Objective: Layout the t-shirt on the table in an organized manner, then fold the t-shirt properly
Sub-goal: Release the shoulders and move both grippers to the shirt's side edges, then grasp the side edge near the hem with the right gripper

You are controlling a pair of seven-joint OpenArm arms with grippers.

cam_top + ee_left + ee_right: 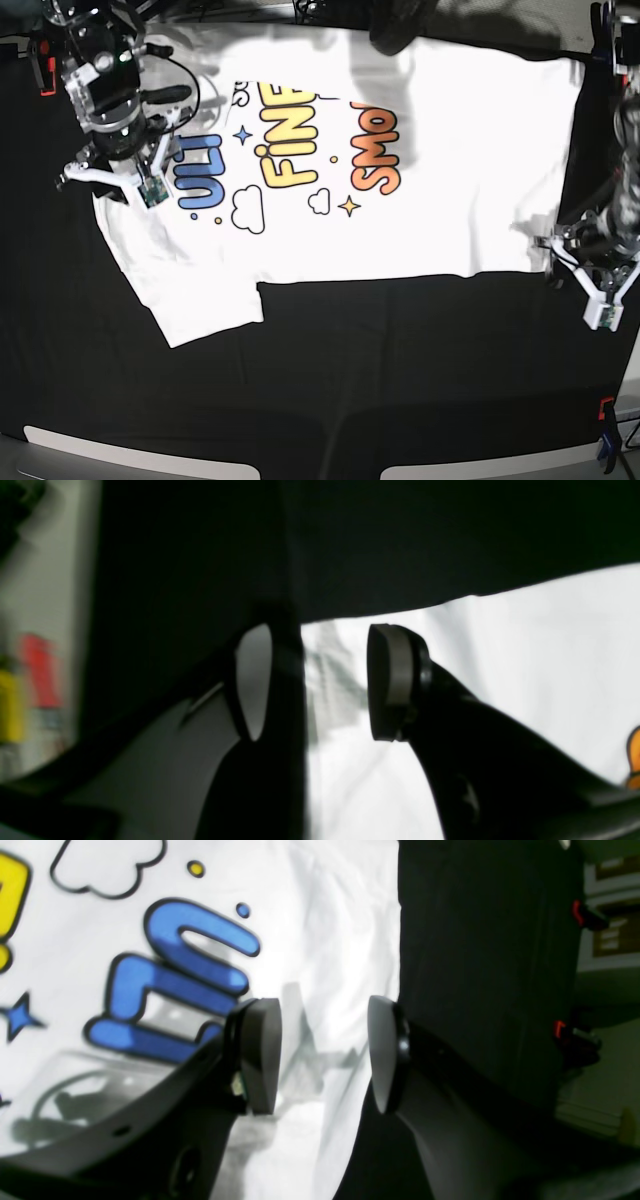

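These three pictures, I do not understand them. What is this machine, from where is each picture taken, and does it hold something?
It is a robot with two arms, each ending in a two-fingered gripper. The base view looks down from above on a black table. On it lies a white t-shirt, spread out with its printed side up.

The other two pictures come from small cameras on the wrists, looking out between the fingers. The left gripper is at one edge of the shirt; in the base view it is on the right. The right gripper is at the opposite edge, beside the blue letters; from above it is top left.

Both grippers are open and hold nothing.
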